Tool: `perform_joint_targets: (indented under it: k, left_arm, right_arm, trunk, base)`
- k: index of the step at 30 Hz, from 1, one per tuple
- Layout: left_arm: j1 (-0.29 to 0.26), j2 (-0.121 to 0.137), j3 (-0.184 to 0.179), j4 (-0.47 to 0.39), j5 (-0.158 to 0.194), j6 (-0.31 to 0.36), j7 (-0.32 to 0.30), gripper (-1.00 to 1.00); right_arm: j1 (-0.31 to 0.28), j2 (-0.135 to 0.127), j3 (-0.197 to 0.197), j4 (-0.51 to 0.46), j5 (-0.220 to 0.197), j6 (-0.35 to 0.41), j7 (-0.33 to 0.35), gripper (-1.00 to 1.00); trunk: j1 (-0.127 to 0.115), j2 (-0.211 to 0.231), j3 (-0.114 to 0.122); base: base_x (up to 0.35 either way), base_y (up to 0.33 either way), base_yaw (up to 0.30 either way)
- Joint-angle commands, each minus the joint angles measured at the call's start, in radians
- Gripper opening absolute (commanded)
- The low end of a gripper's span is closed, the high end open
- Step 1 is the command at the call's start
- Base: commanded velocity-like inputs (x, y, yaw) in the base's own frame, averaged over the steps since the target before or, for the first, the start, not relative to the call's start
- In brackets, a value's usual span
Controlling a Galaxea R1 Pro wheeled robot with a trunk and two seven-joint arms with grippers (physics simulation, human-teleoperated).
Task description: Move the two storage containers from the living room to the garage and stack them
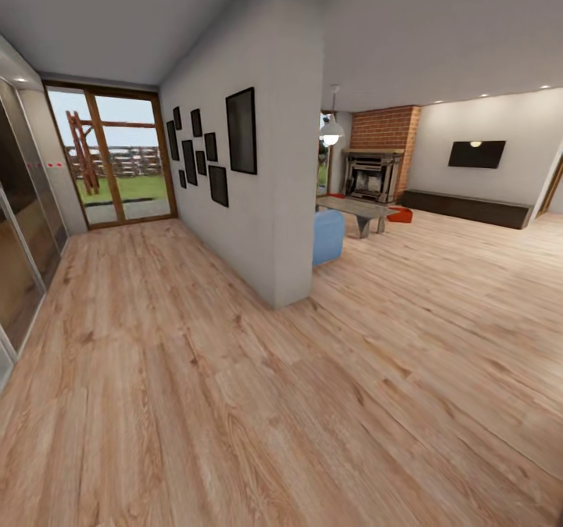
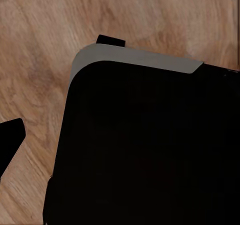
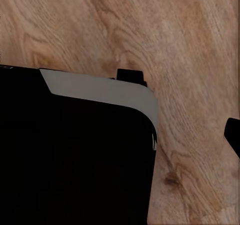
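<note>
I am in a hallway on light wood plank floor (image 1: 258,402), looking toward the living room (image 1: 438,198) at the right. A red-orange storage container (image 1: 400,214) sits on the floor past the low grey table (image 1: 358,209), near the brick fireplace (image 1: 375,169). A small red patch (image 1: 338,196) shows behind the table; I cannot tell what it is. In the left wrist view a dark fingertip (image 2: 10,142) hangs over the planks beside my black base (image 2: 150,145). The right wrist view shows a dark fingertip (image 3: 233,135) beside the base (image 3: 75,155). Nothing is held.
A white wall end (image 1: 274,159) with black picture frames divides hallway from living room. A blue seat (image 1: 328,236) stands just behind it. Glass doors (image 1: 117,155) close the hallway's far end. A black TV (image 1: 477,154) and long dark cabinet (image 1: 465,208) line the far wall.
</note>
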Motion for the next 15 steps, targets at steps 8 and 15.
perform_joint_targets:
  k: [8,15]
  left_arm:
    - [0.0,0.0,0.005,0.0,0.002,-0.002,0.001,1.0]
    - [0.0,0.0,0.005,0.0,0.002,-0.003,0.001,1.0]
  right_arm:
    - [-0.001,-0.001,0.006,0.003,-0.016,-0.007,0.003,1.0]
    - [-0.001,0.0,0.002,0.003,-0.019,-0.006,0.003,1.0]
  trunk:
    - [0.001,0.0,-0.001]
    - [0.001,0.0,-0.001]
  base:
    - [0.323,0.0,-0.013]
    - [0.323,0.0,-0.216]
